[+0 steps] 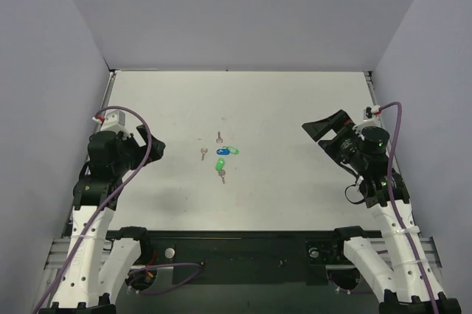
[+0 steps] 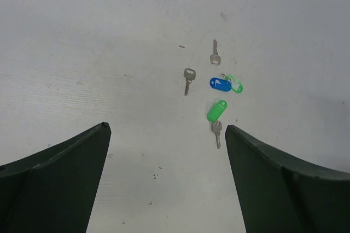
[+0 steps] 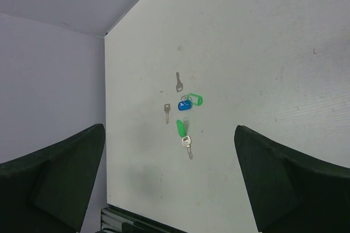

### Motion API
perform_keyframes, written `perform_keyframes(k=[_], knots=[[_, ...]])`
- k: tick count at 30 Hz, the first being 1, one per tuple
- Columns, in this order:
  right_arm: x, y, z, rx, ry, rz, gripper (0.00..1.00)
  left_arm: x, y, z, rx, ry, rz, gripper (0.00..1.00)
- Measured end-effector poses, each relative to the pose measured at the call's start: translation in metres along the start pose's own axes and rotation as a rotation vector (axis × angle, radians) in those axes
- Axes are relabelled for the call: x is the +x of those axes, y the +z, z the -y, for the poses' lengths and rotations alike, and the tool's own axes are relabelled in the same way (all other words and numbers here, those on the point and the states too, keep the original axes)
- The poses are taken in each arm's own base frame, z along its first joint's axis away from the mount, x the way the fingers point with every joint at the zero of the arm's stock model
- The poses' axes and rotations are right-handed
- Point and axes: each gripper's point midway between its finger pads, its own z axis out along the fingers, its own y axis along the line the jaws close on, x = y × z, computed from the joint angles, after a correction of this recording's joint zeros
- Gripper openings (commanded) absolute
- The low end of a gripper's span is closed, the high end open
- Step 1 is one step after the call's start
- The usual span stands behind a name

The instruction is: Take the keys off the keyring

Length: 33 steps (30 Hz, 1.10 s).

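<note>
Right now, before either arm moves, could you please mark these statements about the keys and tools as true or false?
1. The left tool and right tool are both open and empty. True.
2. Two bare keys lie loose, touching no tag. True.
3. The left tool grips the blue tag. False: the tag lies untouched on the table, ahead of that tool's fingers.
4. A silver key lies at one end of the solid green tag. True.
5. The keys lie against the right wall. False: they lie near the middle of the table.
</note>
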Motion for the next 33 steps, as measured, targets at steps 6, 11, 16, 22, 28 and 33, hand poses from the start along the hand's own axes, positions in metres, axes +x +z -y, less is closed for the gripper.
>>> perform_keyframes(k=[6,11,16,22,28,33], knots=[[-0.001,-0.008,-0.005,-0.018,0.016,0.014,1.0,0.003,0.002,-0.001,-0.002,0.004,-0.012,0.97],[0.004,-0.012,0.002,0.011,0.022,-0.001,0.98,0.005,0.004,-0.001,-0.001,0.007,-0.025,0.97],[0.004,-0.02,0.003,0.018,0.034,0.014,0.96,0.008,0.004,0.004,0.005,0.025,-0.028,0.97],[0.02,-0.022,0.015,0.073,0.031,-0.062,0.95,0.022,0.013,-0.002,-0.064,0.059,-0.074,0.97],[0.044,-0.025,0.027,0.122,-0.007,-0.173,0.93,0.048,0.025,0.005,-0.129,0.15,-0.152,0.96],[0.063,-0.028,0.03,0.141,-0.045,-0.257,0.93,0.066,0.037,0.03,-0.161,0.25,-0.186,0.89]])
